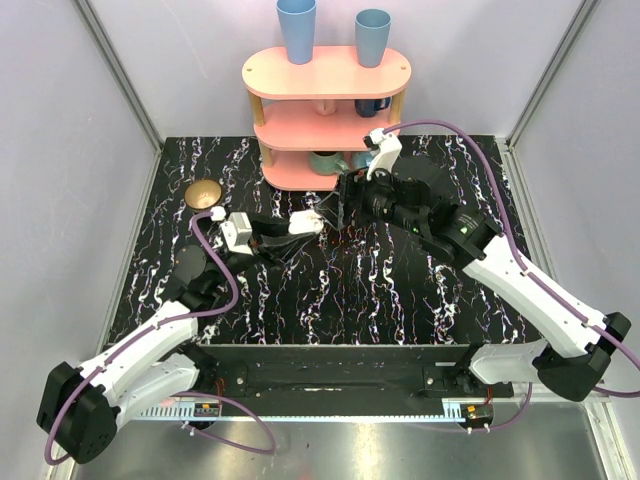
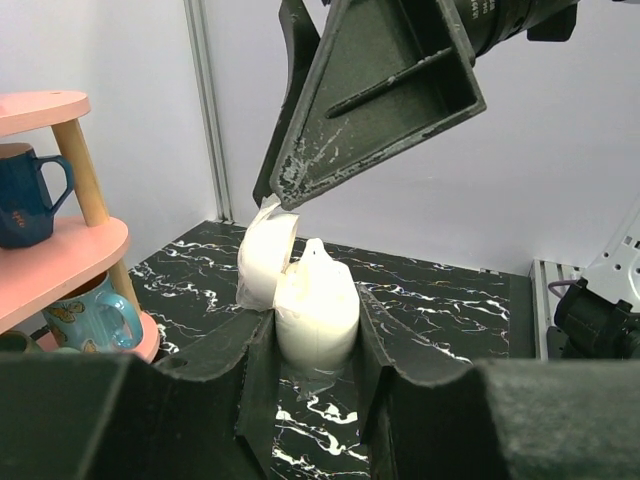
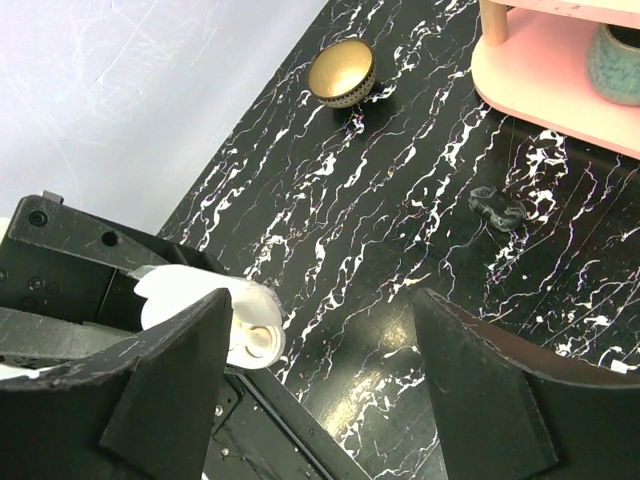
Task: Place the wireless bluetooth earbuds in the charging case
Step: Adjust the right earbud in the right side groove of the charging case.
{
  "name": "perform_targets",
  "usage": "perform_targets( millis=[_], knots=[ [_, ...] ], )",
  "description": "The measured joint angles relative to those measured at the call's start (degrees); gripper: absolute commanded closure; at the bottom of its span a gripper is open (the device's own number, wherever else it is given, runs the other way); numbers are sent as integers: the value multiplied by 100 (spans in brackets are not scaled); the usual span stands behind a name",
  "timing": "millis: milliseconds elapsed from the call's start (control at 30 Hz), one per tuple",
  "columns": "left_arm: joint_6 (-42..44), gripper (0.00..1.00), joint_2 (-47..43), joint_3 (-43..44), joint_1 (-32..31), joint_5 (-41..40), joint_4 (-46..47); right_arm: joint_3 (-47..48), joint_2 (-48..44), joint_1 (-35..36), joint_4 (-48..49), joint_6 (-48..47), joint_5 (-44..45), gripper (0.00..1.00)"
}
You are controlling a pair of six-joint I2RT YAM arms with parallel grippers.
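Top external count first: one pink shelf (image 1: 325, 110) with three tiers, two light blue cups (image 1: 297, 28) on its top tier, one dark blue mug (image 1: 372, 105) on the middle tier, two teal mugs (image 1: 325, 160) on the bottom one, one gold bowl (image 1: 205, 193) off to the shelf's left on the marble table (image 1: 400, 290), and one charging case (image 1: 307, 224) just in front of the shelf. The left gripper (image 2: 315, 345) is clamped on the case from both sides, holding it upright with its lid (image 2: 265, 255) flipped open toward the shelf (the left wrist view shows this best). The right gripper (image 3: 320, 310) is spread wide and holds nothing. It hangs right over the case, and in the left wrist view one fingertip looks to be touching the lid's top edge. Hard bits: I can't pick out either of the earbuds for sure. There's a round pale shape (image 3: 258, 340) inside the open case in the right wrist view, but I can't tell if it's a bud or just the socket. One right finger covers part of the case there. There's also a small glassy blob (image 3: 495, 205) on the table in front of the shelf's base, too unclear to name.
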Motion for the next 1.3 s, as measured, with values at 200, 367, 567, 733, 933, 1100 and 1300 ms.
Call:
perform_targets(
  millis=[200,367,567,733,933,1100,1300],
  knots=[
    [37,100,-4,0,-13,164,26,0,7,-269,9,234,-68,19],
    [79,100,-17,2,-26,267,46,0,28,-330,24,328,-260,23],
    [107,100,-44,2,-28,223,42,-129,-249,-330,66,264,-299,49],
    [107,100,-42,2,-26,184,42,-186,-758,-334,129,81,-658,62],
    [59,100,-4,48,-28,184,94,-166,-708,-332,188,-55,-1644,67],
    [-13,100,59,177,-26,173,175,-166,-339,-332,44,-162,-1902,67],
    [-96,100,133,229,-26,177,223,-162,-302,-332,22,-297,-1906,65]
  ],
)
